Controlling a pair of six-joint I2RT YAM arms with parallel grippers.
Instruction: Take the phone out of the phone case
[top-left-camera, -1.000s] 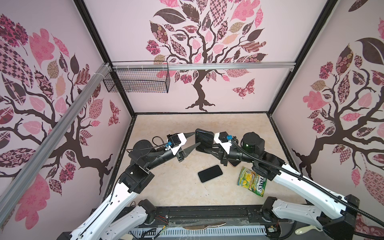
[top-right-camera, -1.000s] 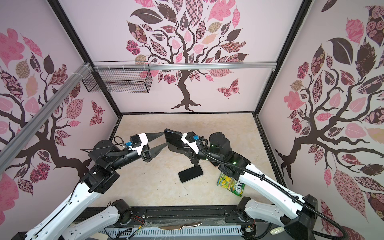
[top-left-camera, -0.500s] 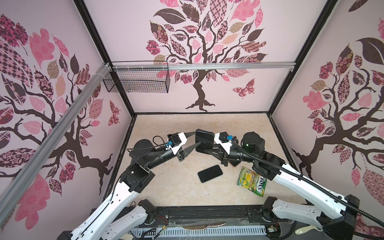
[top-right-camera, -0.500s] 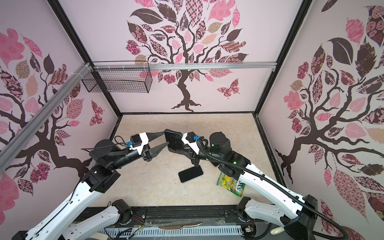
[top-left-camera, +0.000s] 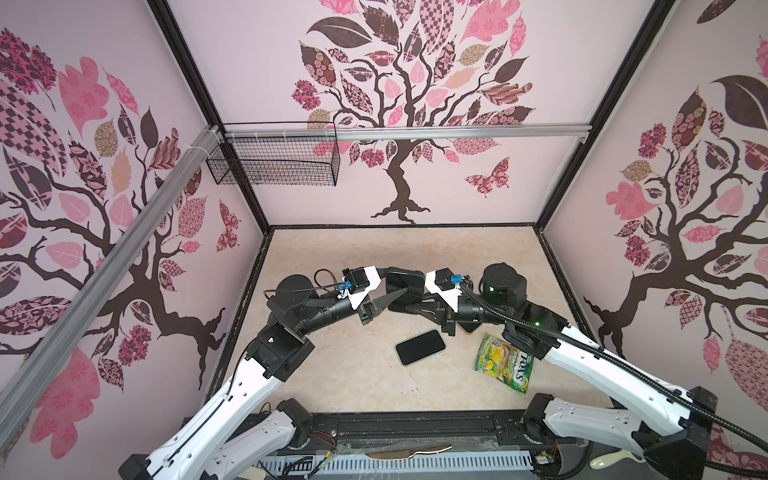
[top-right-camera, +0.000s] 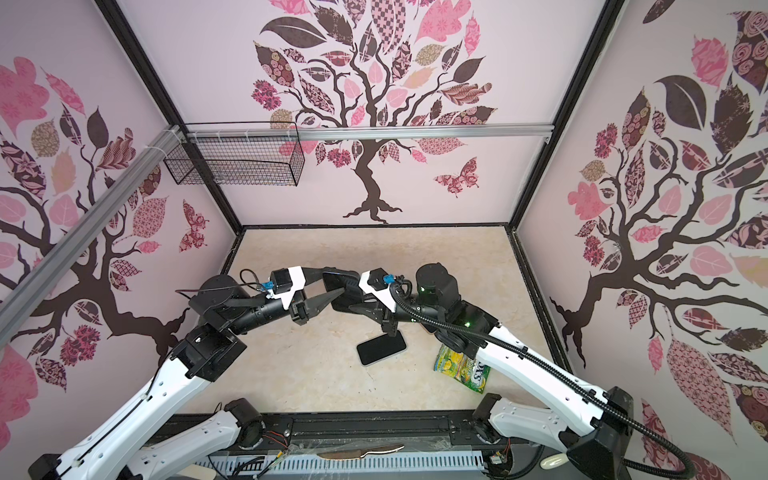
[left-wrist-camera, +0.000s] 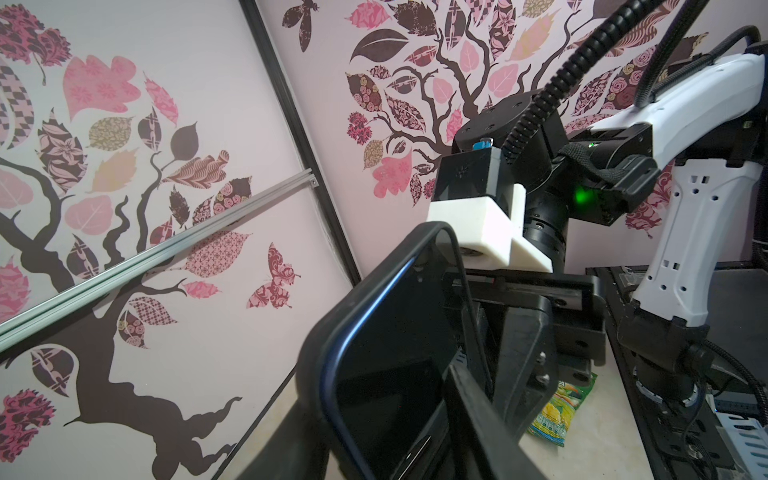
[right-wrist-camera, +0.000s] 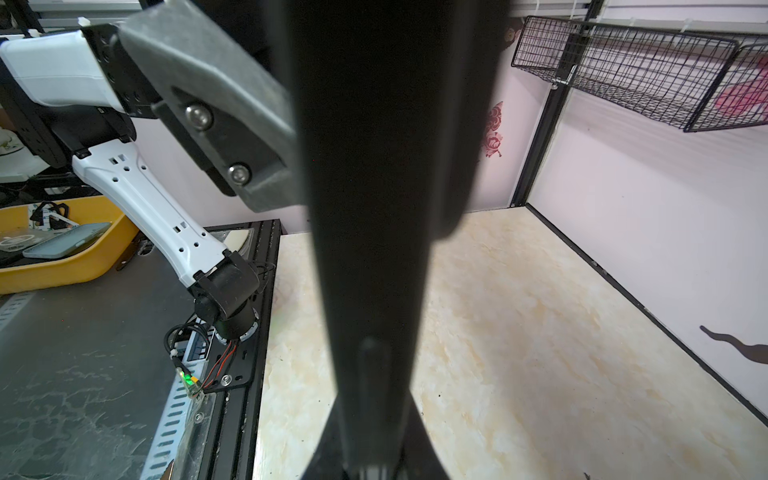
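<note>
left gripper (top-left-camera: 394, 291) edged slightly further onto raised phone case (top-left-camera: 409, 279)

Only legible txt: "FOX'S", white caps w/ dark outline, on the yellow-green snack bag (top-left-camera: 505, 363) lying on the tabletop (top-left-camera: 340, 374) just beside the right arm (top-left-camera: 615, 370). Where that arm overlaps the bag, only "XS" shows. Smaller print beside the brand is too small to read.

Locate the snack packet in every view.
In a top view: snack packet on the table, right of the flat phone.
In a top view: same place.
Left wrist: on the table beyond the held phone case, at.
Right wrist: not in it.
Shared landmark, except right wrist: the right arm's green light.
</note>
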